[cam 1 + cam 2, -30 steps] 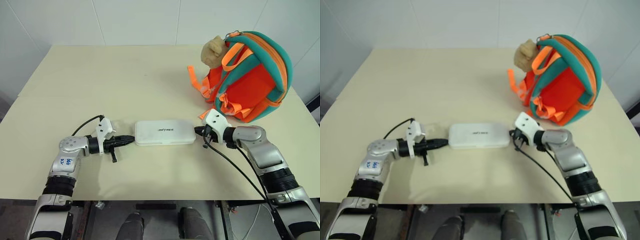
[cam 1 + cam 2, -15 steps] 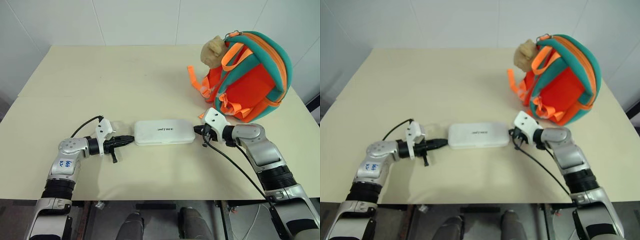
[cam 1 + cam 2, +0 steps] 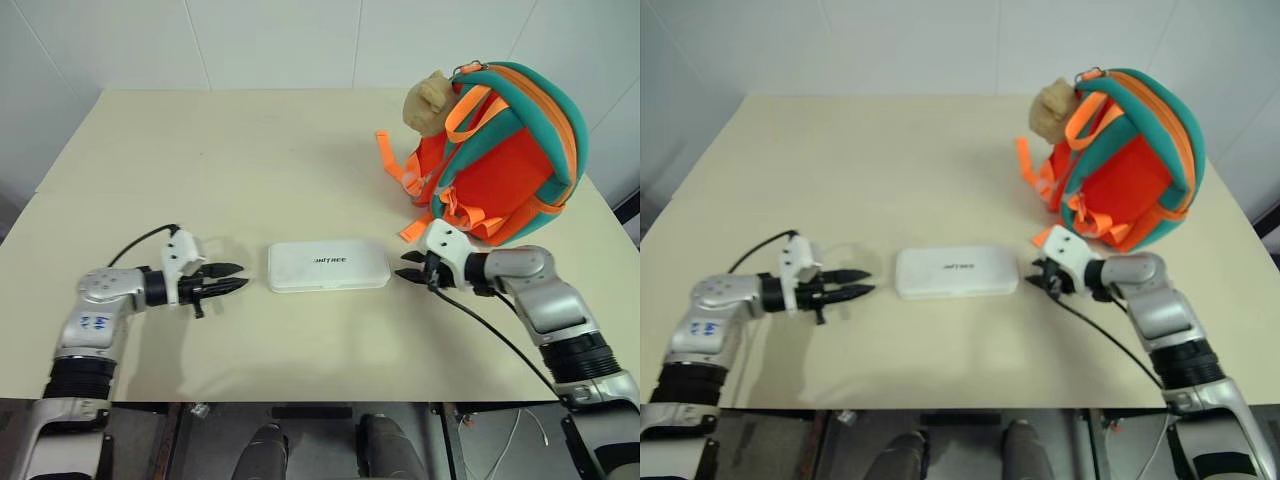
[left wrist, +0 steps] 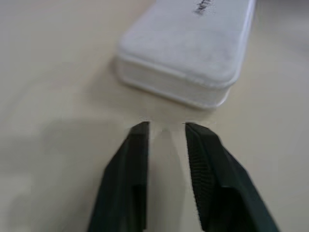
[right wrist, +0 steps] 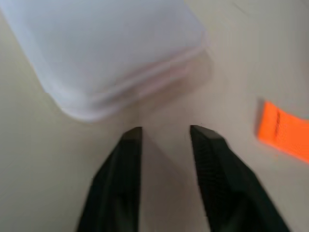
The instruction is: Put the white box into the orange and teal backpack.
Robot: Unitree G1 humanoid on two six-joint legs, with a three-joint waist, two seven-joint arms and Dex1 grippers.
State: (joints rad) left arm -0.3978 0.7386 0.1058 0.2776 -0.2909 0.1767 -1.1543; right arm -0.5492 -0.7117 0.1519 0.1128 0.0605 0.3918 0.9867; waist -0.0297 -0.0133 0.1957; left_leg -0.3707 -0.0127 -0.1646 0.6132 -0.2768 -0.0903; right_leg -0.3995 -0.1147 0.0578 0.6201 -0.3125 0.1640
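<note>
The white box (image 3: pixel 328 265) lies flat on the beige table (image 3: pixel 250 170), its dark lettering facing up. To its left my left gripper (image 3: pixel 238 277) is open, a short gap away from the box's end (image 4: pixel 183 63). My right gripper (image 3: pixel 405 272) is open just off the box's right end (image 5: pixel 111 58), not touching it. The orange and teal backpack (image 3: pixel 505 150) stands upright at the back right, with a beige plush toy (image 3: pixel 428 102) on top and orange straps hanging towards the table.
An orange strap end (image 5: pixel 282 129) lies on the table close to my right gripper. The table's front edge runs just below both arms. White walls stand behind the table.
Both grippers were shut against the box's ends; now both have opened and drawn back from it, the left one farther. The box stays where it was.
</note>
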